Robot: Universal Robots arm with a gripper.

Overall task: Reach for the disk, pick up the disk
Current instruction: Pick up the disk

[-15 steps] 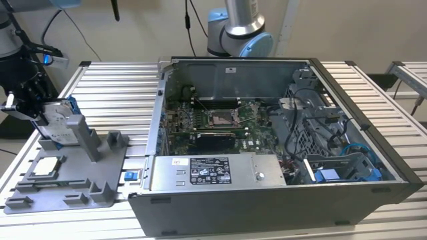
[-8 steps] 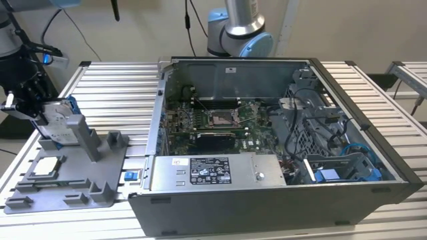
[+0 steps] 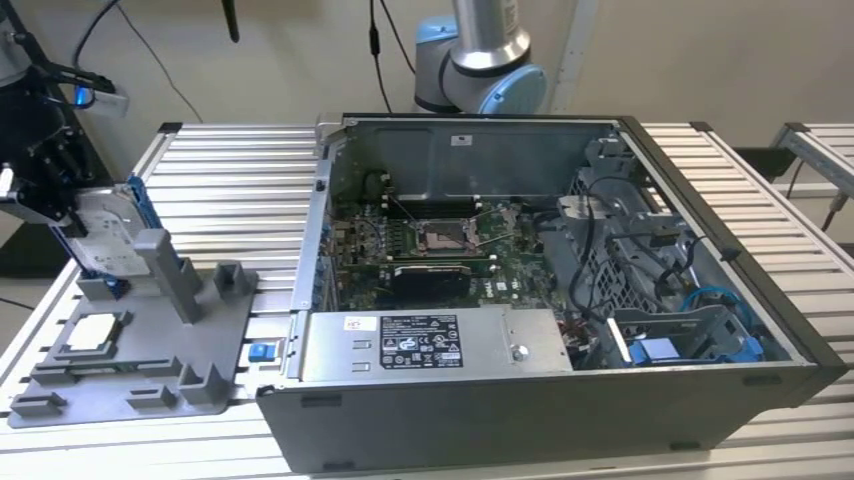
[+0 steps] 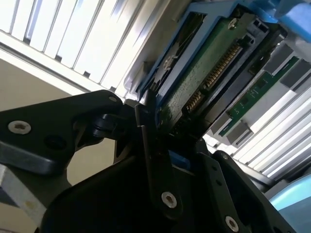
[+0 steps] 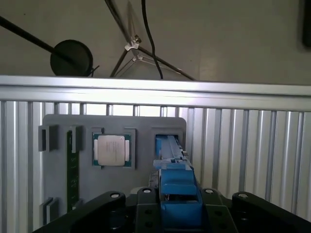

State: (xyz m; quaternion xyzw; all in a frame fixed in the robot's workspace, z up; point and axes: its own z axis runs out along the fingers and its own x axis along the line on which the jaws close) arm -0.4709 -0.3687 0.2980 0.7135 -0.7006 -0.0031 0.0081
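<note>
The disk stands on edge in the grey fixture at the exterior view's left, with its silver face and blue carrier showing. My gripper comes at it from the left, its black body above and beside the disk. In the first wrist view the carrier's blue edge fills the gap between the two black fingers of the gripper. In the second wrist view the disk's green circuit board is close up, with one finger pressed along its edge. The gripper is shut on the disk.
A square silver chip lies in the fixture in front of the disk, also seen in the first wrist view beside a green memory stick. The open computer case takes up the ribbed metal table's middle and right. The arm's base stands behind the case.
</note>
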